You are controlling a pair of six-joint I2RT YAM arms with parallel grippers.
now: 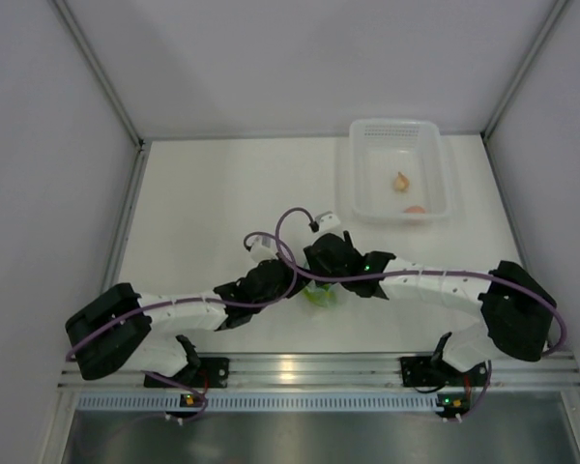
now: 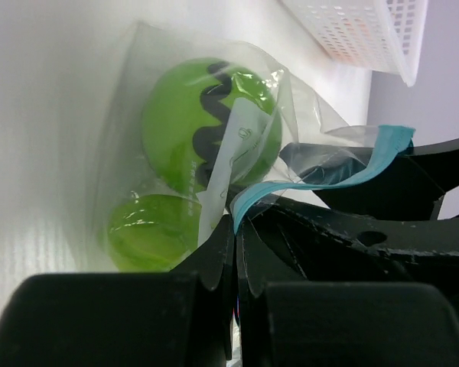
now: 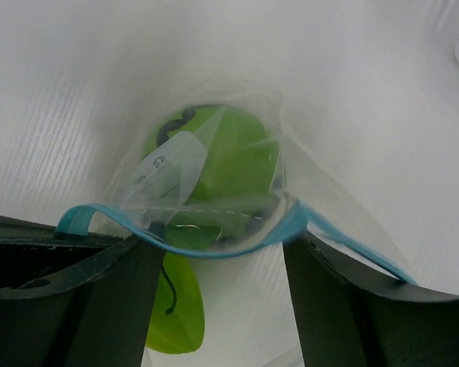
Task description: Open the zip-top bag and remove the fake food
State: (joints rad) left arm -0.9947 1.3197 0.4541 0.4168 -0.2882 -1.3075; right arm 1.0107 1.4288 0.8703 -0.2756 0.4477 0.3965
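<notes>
Left gripper (image 2: pixel 236 233) clamped the zip-top bag (image 2: pixel 314 115); my right gripper (image 3: pixel 220 252) gaped (empty). Opening step, I judged; next needed the opposite lip.

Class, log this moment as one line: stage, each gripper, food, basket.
stage: opening | left gripper: shut on zip-top bag | right gripper: open, zip strip across gap | green ball: in bag | basket: two peach pieces

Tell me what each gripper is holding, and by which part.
Left gripper pinches the bag at its blue zip strip. Right gripper stands open astride the bag's mouth, apparently clamping nothing.
</notes>
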